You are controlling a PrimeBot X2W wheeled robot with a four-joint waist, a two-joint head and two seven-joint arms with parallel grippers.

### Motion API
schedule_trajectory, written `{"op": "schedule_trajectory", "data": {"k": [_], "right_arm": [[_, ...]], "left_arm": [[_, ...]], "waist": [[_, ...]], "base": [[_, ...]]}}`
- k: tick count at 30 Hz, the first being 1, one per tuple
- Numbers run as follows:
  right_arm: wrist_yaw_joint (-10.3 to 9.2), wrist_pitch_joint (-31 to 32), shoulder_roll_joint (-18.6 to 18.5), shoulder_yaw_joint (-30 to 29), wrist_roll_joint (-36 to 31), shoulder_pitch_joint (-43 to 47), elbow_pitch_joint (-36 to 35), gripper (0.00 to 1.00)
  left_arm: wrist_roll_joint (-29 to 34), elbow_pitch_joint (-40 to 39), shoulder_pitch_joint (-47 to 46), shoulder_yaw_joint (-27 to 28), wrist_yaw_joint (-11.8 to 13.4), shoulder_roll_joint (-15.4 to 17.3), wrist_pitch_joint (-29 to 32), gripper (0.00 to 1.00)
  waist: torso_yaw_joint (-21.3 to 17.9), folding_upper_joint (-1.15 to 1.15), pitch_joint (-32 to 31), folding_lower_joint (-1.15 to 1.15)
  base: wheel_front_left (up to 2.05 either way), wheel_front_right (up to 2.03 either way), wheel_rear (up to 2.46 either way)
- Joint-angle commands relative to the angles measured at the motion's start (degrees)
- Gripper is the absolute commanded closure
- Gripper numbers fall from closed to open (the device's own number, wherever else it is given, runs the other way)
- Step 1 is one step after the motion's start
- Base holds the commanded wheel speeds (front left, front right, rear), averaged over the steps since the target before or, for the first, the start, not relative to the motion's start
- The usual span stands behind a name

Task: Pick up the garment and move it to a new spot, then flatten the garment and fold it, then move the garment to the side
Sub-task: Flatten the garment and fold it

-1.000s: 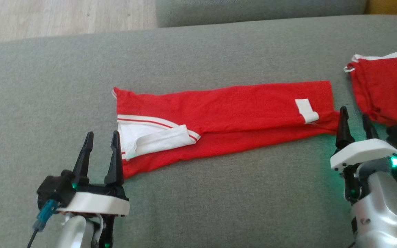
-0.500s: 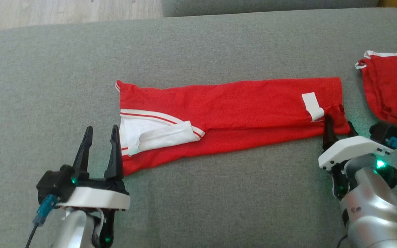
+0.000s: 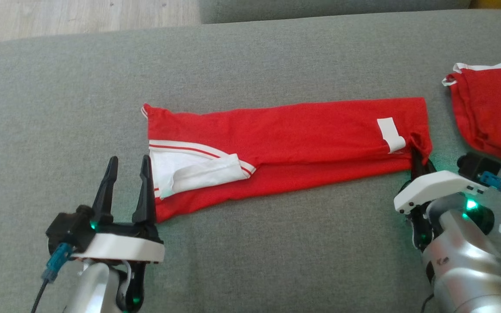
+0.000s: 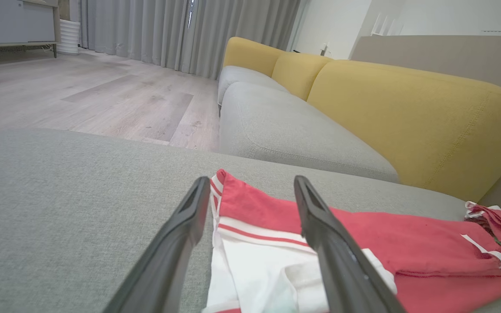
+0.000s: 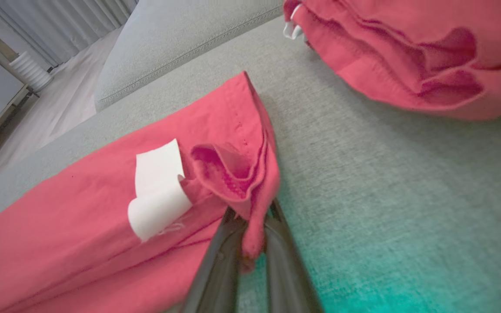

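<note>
Garment (image 3: 285, 143): red, folded into a long strip, flat across the cushion (image 3: 276, 252); white lining (image 3: 189, 171) shows at its left end.
Right gripper (image 5: 250, 213): clamped on the near right corner — fabric bunched between the fingers, just beside the tag (image 5: 159, 191).
Left gripper (image 3: 129, 159): fingers spread, empty — at the left end; contact unclear.
Second garment (image 3: 494, 108): red heap, apart at far right.

I count two red garments on the grey sofa (image 3: 276, 65), a long garment (image 3: 302, 130) and a bunched garment (image 3: 494, 104), and two pincers: left pincer (image 3: 129, 160), right pincer (image 3: 419, 157).
</note>
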Motion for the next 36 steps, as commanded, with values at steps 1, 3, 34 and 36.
{"op": "schedule_trajectory", "data": {"k": [1, 3, 34, 36], "right_arm": [[0.21, -0.9, 0.4, 0.3, -0.7, -1.6, -1.1, 1.00], [0.21, -1.1, -0.2, -1.5, -1.4, -1.7, -1.8, 1.00], [0.21, -0.5, 0.5, 27.4, 17.8, 4.1, -24.9, 1.00], [0.21, -0.5, 0.5, 29.7, 19.1, 4.1, -25.0, 1.00]], "left_arm": [[0.1, -1.5, -1.7, 2.0, 0.1, 0.8, -0.5, 0.00], [0.1, -1.5, -1.6, 2.1, 0.1, 0.8, -0.5, 0.00], [-0.2, -1.0, 2.7, 2.9, 0.1, 0.2, -0.5, 0.00], [-0.1, -1.0, 3.0, 2.8, 0.1, 0.3, -0.5, 0.00]], "waist": [[-0.1, 0.00, -0.2, 0.00], [-0.2, 0.00, -0.4, 0.00], [2.1, 0.00, -8.7, 0.00], [2.8, 0.00, -9.1, 0.00]], "base": [[0.00, 0.00, 0.00], [0.00, 0.00, 0.00], [0.00, 0.00, 0.00], [0.00, 0.00, 0.00]]}}
